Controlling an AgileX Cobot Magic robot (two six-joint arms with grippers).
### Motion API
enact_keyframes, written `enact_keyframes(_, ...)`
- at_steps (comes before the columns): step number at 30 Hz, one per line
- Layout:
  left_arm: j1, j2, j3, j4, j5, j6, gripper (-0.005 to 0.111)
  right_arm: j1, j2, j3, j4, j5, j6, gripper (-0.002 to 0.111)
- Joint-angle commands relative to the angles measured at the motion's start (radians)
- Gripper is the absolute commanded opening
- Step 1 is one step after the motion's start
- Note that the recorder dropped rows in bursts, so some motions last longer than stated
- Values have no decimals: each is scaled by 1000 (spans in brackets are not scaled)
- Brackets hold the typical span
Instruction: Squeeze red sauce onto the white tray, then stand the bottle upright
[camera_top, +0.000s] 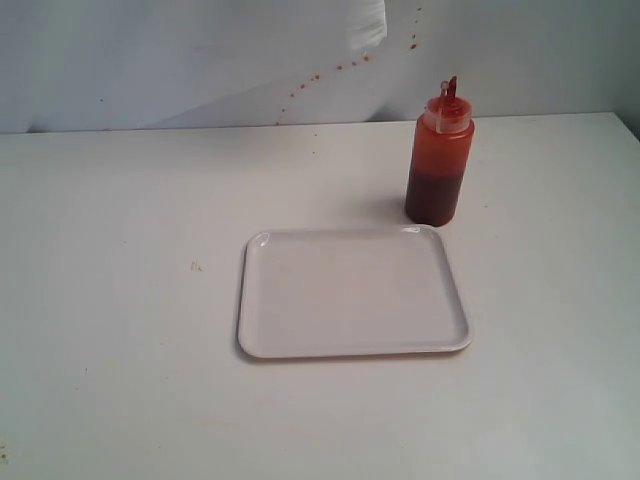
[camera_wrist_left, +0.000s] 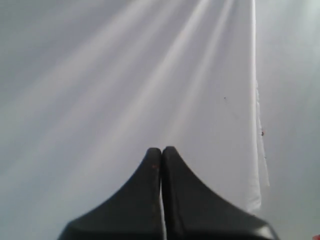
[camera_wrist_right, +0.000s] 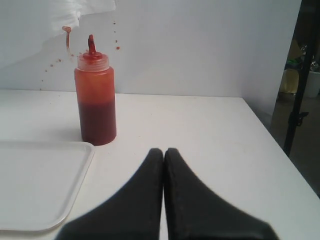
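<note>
The bottle stands upright on the white table just behind the white tray's far right corner, its red nozzle cap pointing up. The white tray lies flat in the middle of the table; no red sauce shows on it. In the right wrist view the bottle is ahead of my right gripper, apart from it, with the tray's corner beside it. My right gripper is shut on nothing. My left gripper is shut and empty, facing a plain white surface. Neither gripper shows in the exterior view.
Reddish-brown specks dot the white back wall behind the bottle. A small stain marks the table left of the tray. The table's right edge drops off beside a dark stand.
</note>
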Motion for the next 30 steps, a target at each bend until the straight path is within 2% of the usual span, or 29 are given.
enact_keyframes(1,-4,413,-170,232,-314,-6,0,3,-4,3,1,-2,4,0)
enact_keyframes(3,-4,606,-275,357,-404,-6,0,3,-4,3,1,-2,4,0)
enact_keyframes(8,-4,997,-519,634,-415,-6,0,3,-4,3,1,-2,4,0)
enact_keyframes(11,-4,1170,-623,717,-415,-6,0,3,-4,3,1,-2,4,0)
enact_keyframes(14,-4,1305,-710,725,-415,-27,0,3,-4,3,1,-2,4,0)
enact_keyframes(19,-5,1436,-797,742,-415,-156,0,3,-4,3,1,-2,4,0)
enact_keyframes(23,-10,1493,-870,787,-415,-160,0,3,-4,3,1,-2,4,0)
enact_keyframes(27,-10,1510,-937,956,-415,-188,0,3,-4,3,1,-2,4,0)
enact_keyframes(30,-10,1512,-978,1020,-415,-199,0,3,-4,3,1,-2,4,0)
